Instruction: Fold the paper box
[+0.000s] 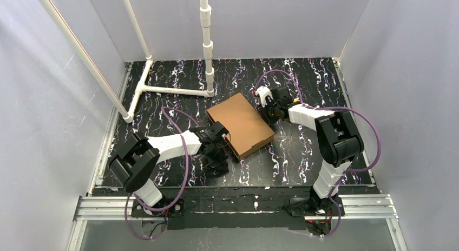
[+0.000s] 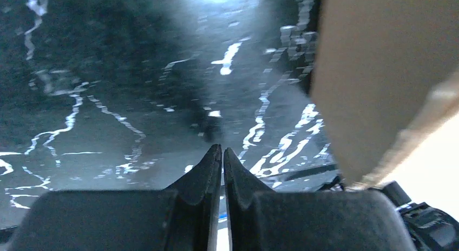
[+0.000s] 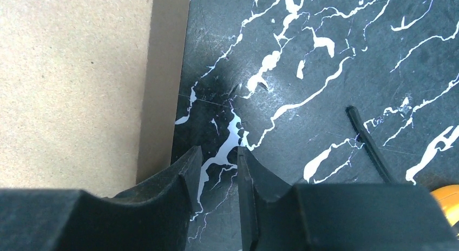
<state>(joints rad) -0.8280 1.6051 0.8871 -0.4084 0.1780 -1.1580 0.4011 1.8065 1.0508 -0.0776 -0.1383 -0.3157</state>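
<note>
Lying between claws: box (image 1: 241, 125), blurred and cropped right of left claw (image 2: 222, 149), clenched empty; just left of right claw (image 3: 216, 151), slightly parted, empty. Orange item (image 3: 446, 199) cropped. Black marbled table (image 1: 303, 78), white walls (image 1: 400, 45).

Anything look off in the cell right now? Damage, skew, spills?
Nothing stands out. The box lies closed and flat on the table, turned diagonal to its edges; no tears, dents or spills visible.

Left gripper (image 2: 222, 151) closed, right gripper (image 3: 217, 153) ajar
</note>
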